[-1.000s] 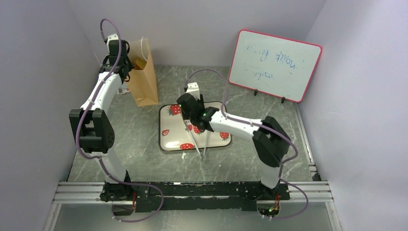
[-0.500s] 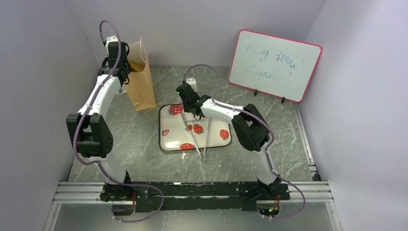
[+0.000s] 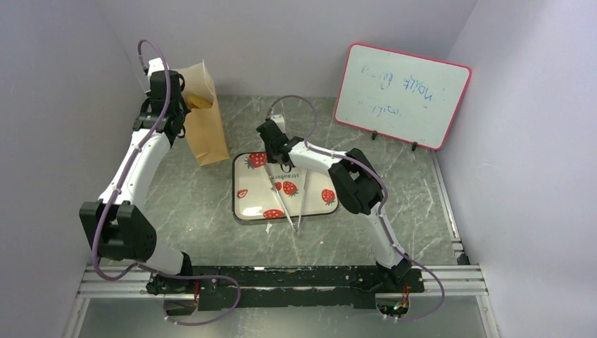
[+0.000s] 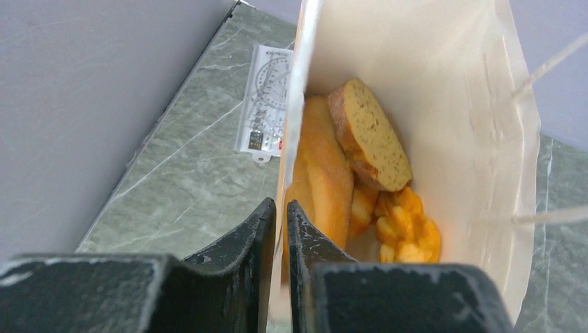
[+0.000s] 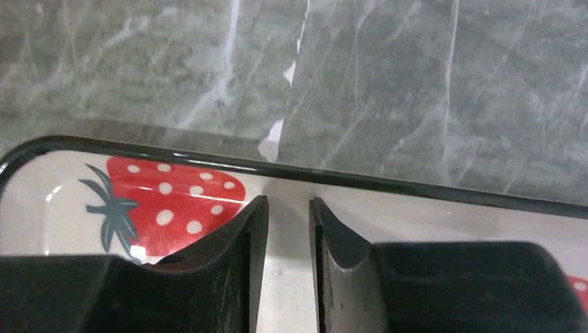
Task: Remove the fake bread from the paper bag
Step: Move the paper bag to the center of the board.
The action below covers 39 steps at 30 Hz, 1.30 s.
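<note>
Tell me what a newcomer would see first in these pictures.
The tilted paper bag at the far left stands out, its rim pinched by the left gripper, glossy fake bread inside. Next, the strawberry-print tray in the middle, silver tongs on it, and the pink-framed whiteboard at the far right.

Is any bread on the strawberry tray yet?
No, the tray holds only tongs; the fake bread sits inside the paper bag.

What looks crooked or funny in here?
The tall tan paper bag leans sideways, its rim pinched in the left gripper, with glossy golden toy breads inside. The slim silver tongs poke past the near edge of the white strawberry-print tray.
</note>
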Each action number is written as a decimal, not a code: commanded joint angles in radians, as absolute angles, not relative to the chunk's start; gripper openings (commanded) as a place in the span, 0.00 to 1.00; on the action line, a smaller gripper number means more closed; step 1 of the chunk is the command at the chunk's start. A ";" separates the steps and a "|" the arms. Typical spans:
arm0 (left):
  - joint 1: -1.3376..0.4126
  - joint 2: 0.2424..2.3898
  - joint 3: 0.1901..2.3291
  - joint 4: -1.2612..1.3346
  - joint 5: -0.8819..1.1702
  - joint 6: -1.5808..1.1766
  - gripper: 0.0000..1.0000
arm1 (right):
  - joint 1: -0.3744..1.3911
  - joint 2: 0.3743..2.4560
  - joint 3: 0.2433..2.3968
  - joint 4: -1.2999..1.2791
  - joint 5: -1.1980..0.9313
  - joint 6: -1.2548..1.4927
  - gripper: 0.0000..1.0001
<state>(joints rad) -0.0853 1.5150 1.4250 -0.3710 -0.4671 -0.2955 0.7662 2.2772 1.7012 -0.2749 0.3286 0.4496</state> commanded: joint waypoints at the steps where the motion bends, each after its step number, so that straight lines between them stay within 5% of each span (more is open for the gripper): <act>1: -0.101 1.424 1.353 -0.398 -0.508 -0.267 0.07 | 0.734 2.378 1.775 -0.316 0.316 0.463 0.28; 7: -0.101 1.343 1.279 -0.408 -0.560 -0.266 0.08 | 0.696 2.466 1.865 -0.348 0.333 0.474 0.28; 12: -0.101 1.331 1.308 -0.425 -0.594 -0.292 0.42 | 0.637 2.523 1.958 -0.394 0.347 0.484 0.28; 18: -0.101 1.379 1.373 -0.426 -0.614 -0.292 0.56 | 0.580 2.573 2.046 -0.424 0.353 0.471 0.27; 31: -0.094 1.566 1.509 -0.412 -0.651 -0.301 0.60 | 0.522 2.674 2.240 -0.480 0.342 0.422 0.29; 36: -0.079 1.628 1.509 -0.401 -0.642 -0.307 0.51 | 0.514 2.665 2.238 -0.491 0.341 0.405 0.38; 39: -0.068 1.644 1.492 -0.384 -0.617 -0.301 0.09 | 0.513 2.640 2.200 -0.493 0.339 0.383 0.45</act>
<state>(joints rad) -0.0822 1.6257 1.4818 -0.4057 -0.6243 -0.3077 0.5419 2.6110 2.2547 -0.3923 0.3283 0.4248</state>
